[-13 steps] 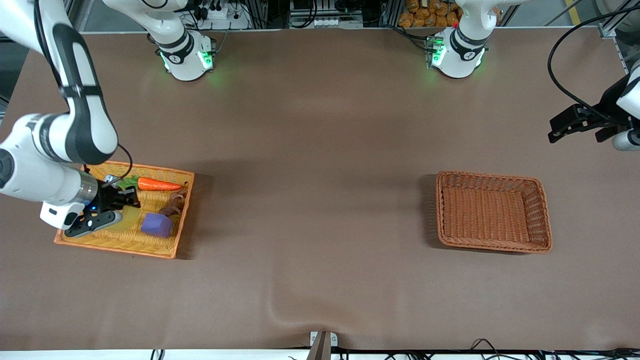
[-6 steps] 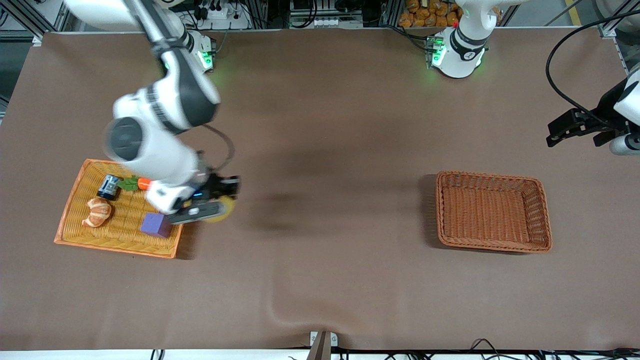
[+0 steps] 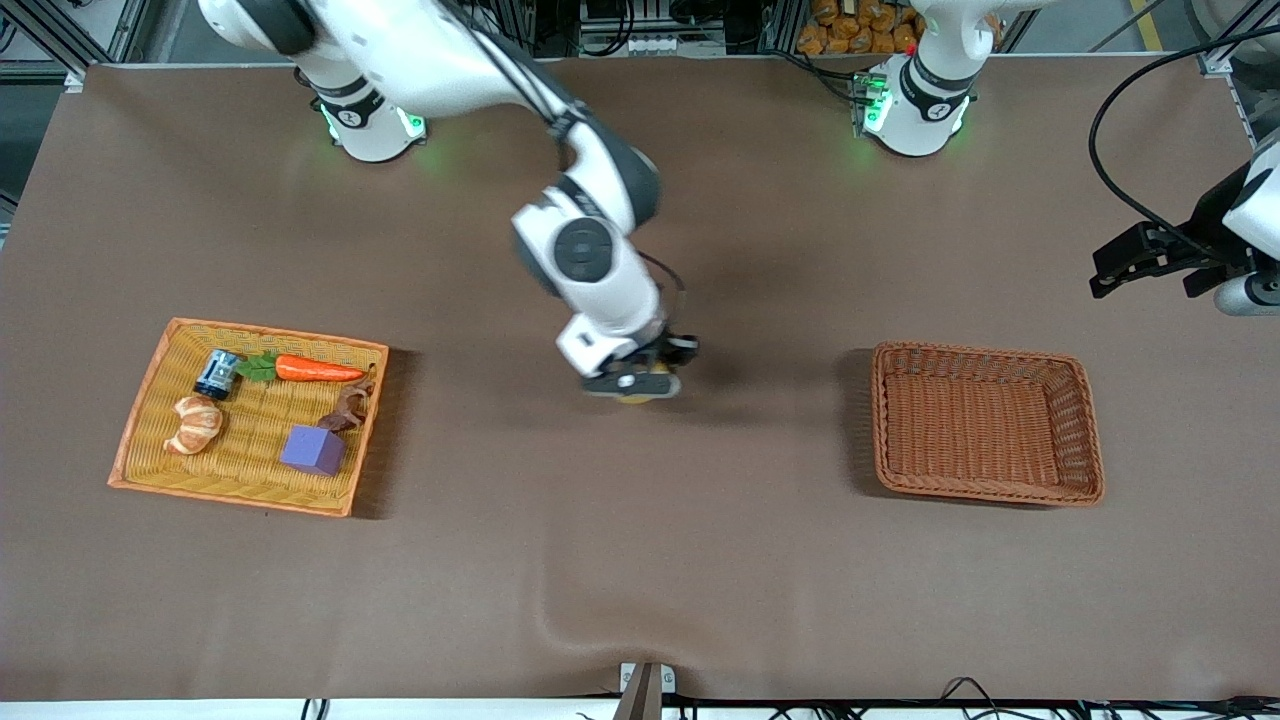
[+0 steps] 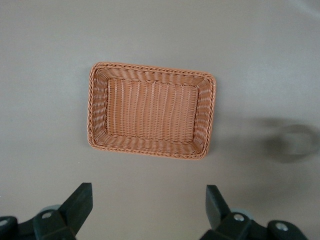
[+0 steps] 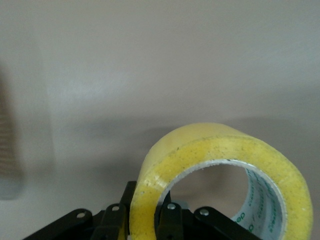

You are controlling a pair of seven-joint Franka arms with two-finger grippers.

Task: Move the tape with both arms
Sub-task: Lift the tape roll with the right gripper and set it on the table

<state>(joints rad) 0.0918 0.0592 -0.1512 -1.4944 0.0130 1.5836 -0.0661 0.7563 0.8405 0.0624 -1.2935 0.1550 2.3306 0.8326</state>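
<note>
My right gripper (image 3: 634, 384) is over the middle of the table, between the two baskets. It is shut on the tape (image 3: 641, 397), of which only a yellow edge shows under the fingers. In the right wrist view the tape (image 5: 220, 167) is a yellow ring with a grey-white core, held flat, and my right gripper (image 5: 146, 212) pinches its wall, one finger inside the ring and one outside. My left gripper (image 3: 1101, 276) waits in the air at the left arm's end of the table, open and empty. In the left wrist view my left gripper (image 4: 148, 207) stands wide open over the table, with the brown basket in view.
A brown wicker basket (image 3: 1085, 425), empty, sits toward the left arm's end; it also shows in the left wrist view (image 4: 98, 112). An orange woven tray (image 3: 150, 400) at the right arm's end holds a carrot (image 3: 315, 370), a croissant toy (image 3: 195, 424), a purple block (image 3: 313, 450) and a small can (image 3: 217, 373).
My right arm has lifted the tape out of the orange tray and swung it to the middle of the table. My left arm has barely moved.
</note>
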